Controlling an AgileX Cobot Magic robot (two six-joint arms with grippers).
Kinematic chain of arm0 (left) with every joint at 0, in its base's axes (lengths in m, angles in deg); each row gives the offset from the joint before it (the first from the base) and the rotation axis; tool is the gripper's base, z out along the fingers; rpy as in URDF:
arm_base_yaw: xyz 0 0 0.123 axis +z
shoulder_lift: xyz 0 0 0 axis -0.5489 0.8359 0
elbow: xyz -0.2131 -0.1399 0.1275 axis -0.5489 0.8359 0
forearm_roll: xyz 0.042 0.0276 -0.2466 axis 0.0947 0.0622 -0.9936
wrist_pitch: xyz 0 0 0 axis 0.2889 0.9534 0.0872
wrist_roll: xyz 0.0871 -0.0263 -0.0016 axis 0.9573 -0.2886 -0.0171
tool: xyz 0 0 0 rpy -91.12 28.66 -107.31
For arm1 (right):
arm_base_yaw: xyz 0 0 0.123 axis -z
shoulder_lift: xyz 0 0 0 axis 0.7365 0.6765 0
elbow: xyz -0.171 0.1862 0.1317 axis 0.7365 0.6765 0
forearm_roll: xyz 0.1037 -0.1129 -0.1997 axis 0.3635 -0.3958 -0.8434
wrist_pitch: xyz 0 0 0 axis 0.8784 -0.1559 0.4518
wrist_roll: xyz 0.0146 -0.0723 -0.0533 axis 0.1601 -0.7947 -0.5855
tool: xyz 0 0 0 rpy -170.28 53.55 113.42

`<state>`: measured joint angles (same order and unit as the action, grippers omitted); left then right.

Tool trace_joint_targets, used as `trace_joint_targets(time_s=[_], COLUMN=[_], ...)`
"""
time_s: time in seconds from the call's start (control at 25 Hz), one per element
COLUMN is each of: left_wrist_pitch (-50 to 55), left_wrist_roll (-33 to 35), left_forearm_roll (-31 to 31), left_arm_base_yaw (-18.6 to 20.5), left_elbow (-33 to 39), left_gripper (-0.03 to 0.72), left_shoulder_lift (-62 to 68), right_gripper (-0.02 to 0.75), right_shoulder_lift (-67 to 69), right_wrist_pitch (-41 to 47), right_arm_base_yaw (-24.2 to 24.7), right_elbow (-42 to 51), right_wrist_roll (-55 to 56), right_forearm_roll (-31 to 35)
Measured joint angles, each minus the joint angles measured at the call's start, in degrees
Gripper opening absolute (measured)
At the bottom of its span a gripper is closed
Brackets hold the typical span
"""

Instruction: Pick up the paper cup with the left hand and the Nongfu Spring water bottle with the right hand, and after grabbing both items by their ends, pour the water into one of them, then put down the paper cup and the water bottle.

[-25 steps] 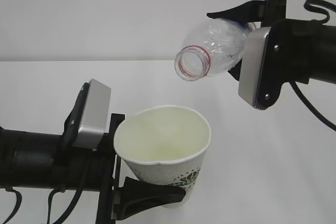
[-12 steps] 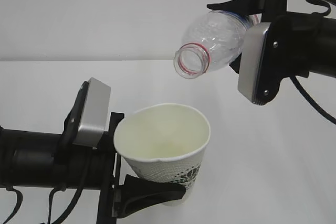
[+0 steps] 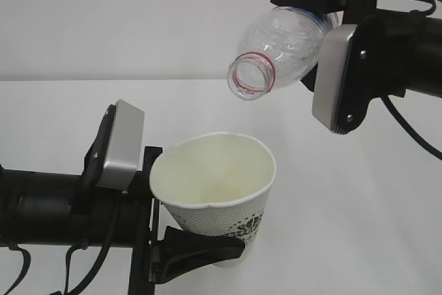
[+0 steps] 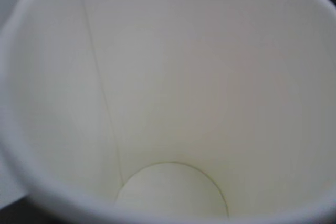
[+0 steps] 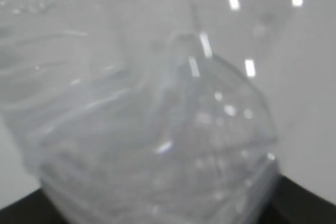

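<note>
From where I stand, the left gripper (image 3: 197, 253) pinches the small white tapered paper cup (image 3: 217, 195) low on its wall, near the base, one black finger wrapped under the dark green print. The cup is held above the white tabletop (image 3: 69, 108), tipped so its mouth opens up and a little away from the bottle. The left wrist view looks straight down inside: cream-white walls, a side seam and a bottom that looks dry, as far as I can tell.

The right gripper (image 3: 324, 5) clamps the clear ribbed plastic water bottle (image 3: 280, 50) by its far end, though one of its fingertips is mostly hidden behind the body. The bottle hangs up and to the right of the cup, neck tilted downward, its open mouth with the red neck ring not quite over the rim. I see no stream leaving it. The right wrist view is filled with blurred clear plastic, and I cannot say how much liquid is inside.

Both things look light and easily crushed. The cup wall will likely buckle under a hard squeeze, so the stiffer bottom ring seems the safer hold. The thin bottle will probably dent and may slip where it is smooth; its ribs and end give better purchase.
</note>
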<state>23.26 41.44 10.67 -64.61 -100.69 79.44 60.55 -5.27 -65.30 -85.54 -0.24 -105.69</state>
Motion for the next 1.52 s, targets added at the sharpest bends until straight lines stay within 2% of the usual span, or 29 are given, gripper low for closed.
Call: trace_joint_targets(time_s=[0.2, 0.44, 1.52], left_wrist_pitch=[0.0, 1.4, 1.4], left_wrist_roll=[0.0, 0.0, 0.0], left_forearm_roll=[-0.1, -0.2, -0.2], left_arm_base_yaw=[-0.1, -2.2, -2.2], left_elbow=[-0.1, -1.2, -1.3], left_gripper=[0.498, 0.498, 0.498], left_shoulder_lift=[0.0, 0.0, 0.0], right_gripper=[0.448, 0.448, 0.448], right_shoulder_lift=[0.0, 0.0, 0.1], right_wrist_pitch=[-0.1, -0.2, -0.4], right_arm_base_yaw=[0.0, 0.0, 0.0], right_elbow=[0.0, -0.1, -0.1], right_wrist_roll=[-0.1, -0.1, -3.0], right_forearm_roll=[0.0, 0.0, 0.0])
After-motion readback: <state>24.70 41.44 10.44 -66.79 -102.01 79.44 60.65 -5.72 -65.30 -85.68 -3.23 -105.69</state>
